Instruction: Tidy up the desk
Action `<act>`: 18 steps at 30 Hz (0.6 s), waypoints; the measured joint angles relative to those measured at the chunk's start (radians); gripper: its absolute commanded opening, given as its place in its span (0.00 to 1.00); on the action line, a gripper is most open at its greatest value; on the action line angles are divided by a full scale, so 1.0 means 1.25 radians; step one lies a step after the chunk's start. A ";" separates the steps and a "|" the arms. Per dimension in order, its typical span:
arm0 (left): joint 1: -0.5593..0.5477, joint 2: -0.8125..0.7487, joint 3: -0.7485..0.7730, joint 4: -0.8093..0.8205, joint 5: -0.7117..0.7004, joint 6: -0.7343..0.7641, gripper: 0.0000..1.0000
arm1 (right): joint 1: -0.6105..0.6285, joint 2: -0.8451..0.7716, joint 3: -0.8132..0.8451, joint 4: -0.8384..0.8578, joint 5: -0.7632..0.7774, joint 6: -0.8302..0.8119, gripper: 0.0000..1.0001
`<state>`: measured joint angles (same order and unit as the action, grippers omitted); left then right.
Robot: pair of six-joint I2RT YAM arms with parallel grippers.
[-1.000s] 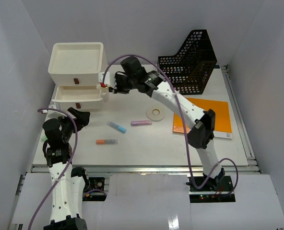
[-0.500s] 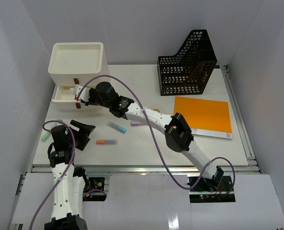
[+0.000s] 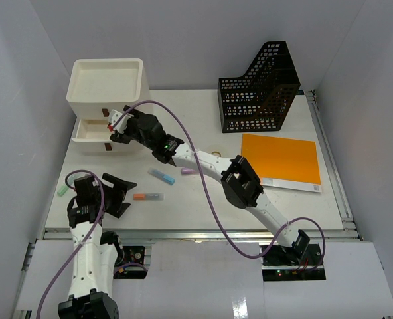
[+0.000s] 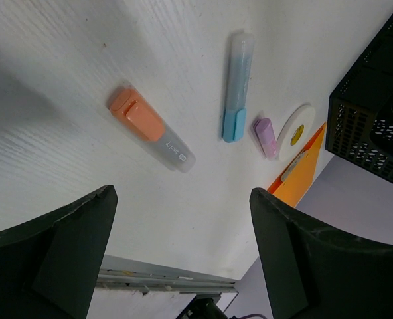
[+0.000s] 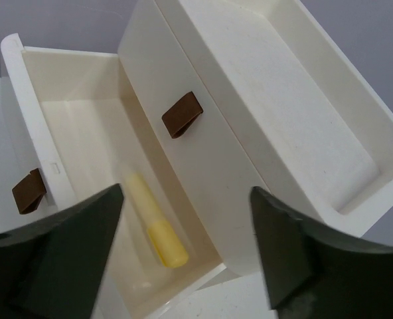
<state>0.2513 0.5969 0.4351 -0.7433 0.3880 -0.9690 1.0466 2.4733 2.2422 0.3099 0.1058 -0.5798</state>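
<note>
since half a second ago the right end effector (image 3: 115, 126) has edged back from the white drawer box (image 3: 107, 83) at the far left corner of the desk (image 3: 176, 211). its fingers are spread wide and empty in front of the open drawer (image 5: 83, 153), where a yellow highlighter (image 5: 158, 229) lies. the left end effector (image 3: 122, 195) has slid toward the orange highlighter (image 3: 147, 197), also gaping wide and holding nothing. the blue highlighter (image 3: 162, 176), purple highlighter (image 4: 265, 136) and orange folder (image 3: 283, 159) have not moved.
</note>
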 measured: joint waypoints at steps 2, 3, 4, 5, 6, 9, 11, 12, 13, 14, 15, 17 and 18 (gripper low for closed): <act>-0.003 0.011 0.002 -0.007 0.006 -0.001 0.93 | 0.000 0.000 0.000 0.000 0.000 0.001 0.95; -0.005 0.018 0.003 -0.010 0.010 -0.002 0.93 | 0.001 0.000 0.000 0.000 0.000 0.004 0.93; -0.007 0.024 0.004 -0.011 0.012 -0.003 0.93 | 0.000 -0.002 0.000 -0.007 -0.001 0.008 0.91; -0.010 0.030 0.004 -0.012 0.014 -0.004 0.93 | -0.001 -0.006 -0.001 -0.020 -0.003 0.015 0.90; -0.013 0.037 0.004 -0.013 0.016 -0.005 0.94 | -0.003 -0.014 -0.004 -0.041 -0.006 0.023 0.90; -0.023 0.059 0.004 -0.013 0.017 -0.012 0.95 | -0.011 -0.062 -0.019 -0.134 -0.055 0.035 0.90; -0.028 0.075 0.005 -0.013 0.016 -0.021 0.95 | -0.024 -0.130 -0.059 -0.218 -0.120 0.041 0.90; -0.030 0.086 0.005 -0.013 0.014 -0.024 0.95 | -0.034 -0.186 -0.106 -0.258 -0.155 0.045 0.90; -0.034 0.098 0.006 -0.013 0.012 -0.027 0.96 | -0.046 -0.248 -0.163 -0.297 -0.190 0.049 0.90; -0.038 0.113 0.008 -0.014 0.008 -0.030 0.96 | -0.060 -0.314 -0.223 -0.323 -0.226 0.055 0.90; -0.045 0.134 0.013 -0.015 0.002 -0.032 0.96 | -0.079 -0.384 -0.289 -0.329 -0.262 0.064 0.90; -0.068 0.192 0.030 -0.015 -0.019 -0.037 0.97 | -0.122 -0.521 -0.427 -0.343 -0.328 0.085 0.90; -0.083 0.220 0.040 -0.015 -0.034 -0.041 0.97 | -0.153 -0.591 -0.494 -0.352 -0.360 0.096 0.90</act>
<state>0.1475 0.8724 0.4853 -0.7616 0.3461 -1.0197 0.8554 1.7341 1.6243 -0.1297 -0.3446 -0.4604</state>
